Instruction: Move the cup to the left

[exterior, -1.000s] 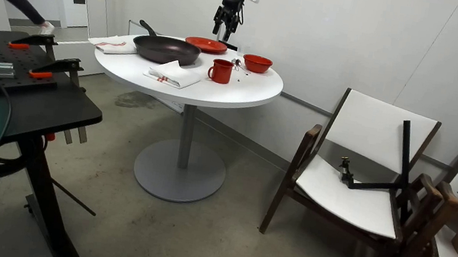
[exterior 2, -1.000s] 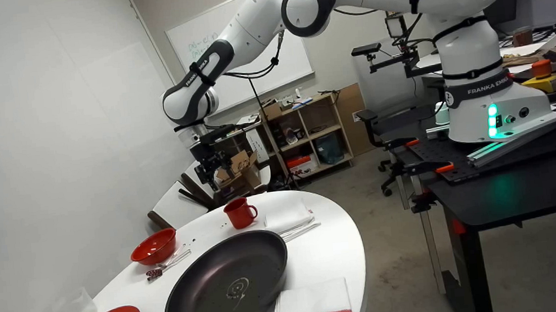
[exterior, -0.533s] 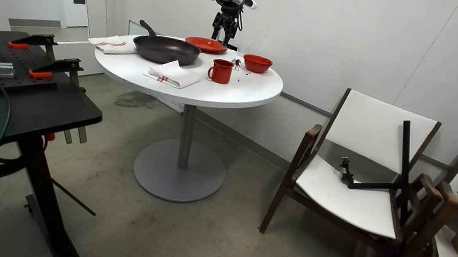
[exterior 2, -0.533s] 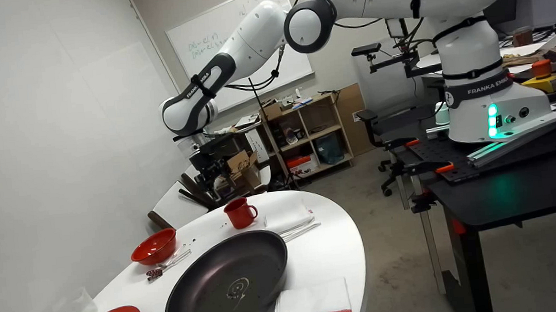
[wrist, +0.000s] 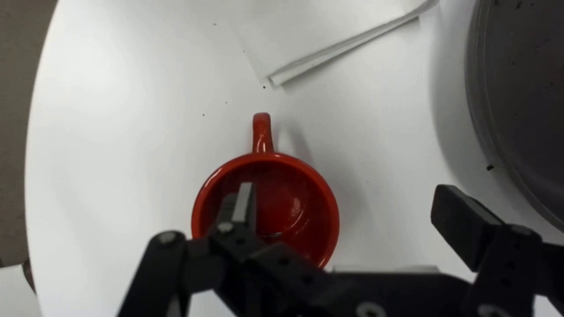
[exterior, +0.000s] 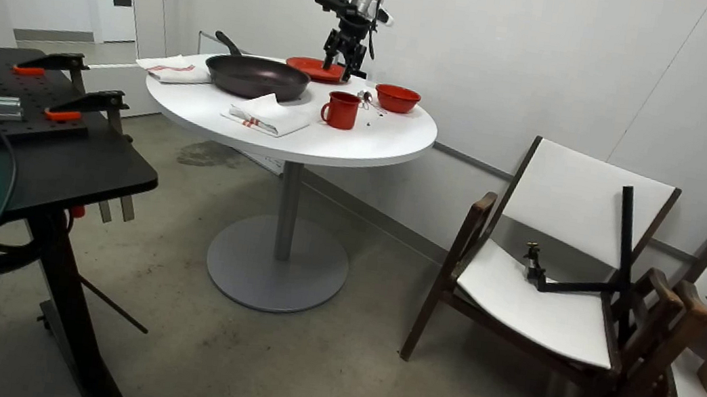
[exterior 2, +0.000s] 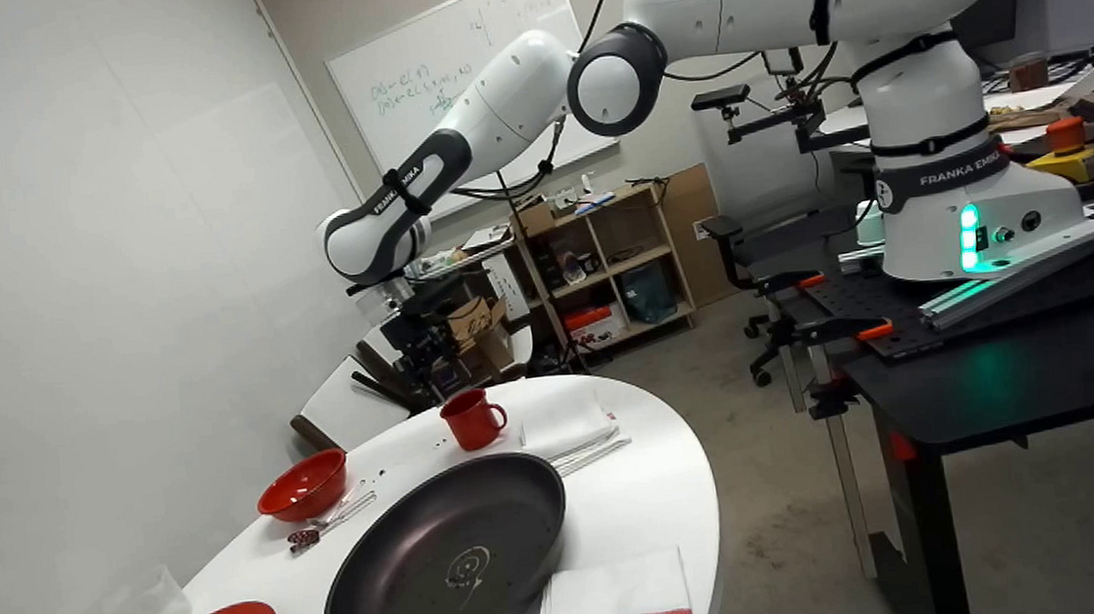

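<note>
The cup (exterior: pixel 342 112), red and cylindrical, stands upright on the round white counter (exterior: pixel 367 149), its handle directed toward a folded white cloth (exterior: pixel 272 117); in both exterior views it lies between this cloth and a red bowl (exterior: pixel 397 100). The pincer (wrist: pixel 348 210) is spread, its two fingers well apart. In the wrist view one finger overlaps the mouth of the cup, whereas the opposite finger appears over bare surface between the cup and a black frying pan (wrist: pixel 524 103), so that one side of the rim runs between them. In an exterior view a gap separates the fingertips from the rim; their exact height cannot be told. A red plate (exterior: pixel 309 68) lies near the pan, and small utensils (exterior 2: pixel 305 538) rest just beside the bowl. A second cloth (exterior 2: pixel 618 589), marked with red stripes, lies just beside the pan. The white arm (exterior 2: pixel 516 93) extends from a base (exterior 2: pixel 983 204) bearing a green light strip (exterior 2: pixel 968 237).
</note>
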Controlling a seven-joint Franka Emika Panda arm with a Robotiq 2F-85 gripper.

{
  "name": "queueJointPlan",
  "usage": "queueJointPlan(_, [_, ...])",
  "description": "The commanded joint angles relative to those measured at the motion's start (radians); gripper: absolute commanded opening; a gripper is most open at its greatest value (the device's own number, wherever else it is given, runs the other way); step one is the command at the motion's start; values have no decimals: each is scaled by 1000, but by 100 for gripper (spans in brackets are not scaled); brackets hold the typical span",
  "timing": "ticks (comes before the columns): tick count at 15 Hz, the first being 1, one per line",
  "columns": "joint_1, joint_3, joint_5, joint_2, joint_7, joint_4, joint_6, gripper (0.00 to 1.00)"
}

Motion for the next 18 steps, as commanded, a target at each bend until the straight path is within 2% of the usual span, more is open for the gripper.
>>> queueJointPlan(1, [-8,5,-15,89,-48,125,-65,100])
queueJointPlan(6, [-8,2,-31,146,-104,185,-104,100])
queueJointPlan(13, [13,-27,-74,138,-166,172,-113,100])
queueJointPlan(18, [54,-66,-146,129,-202,176,-103,100])
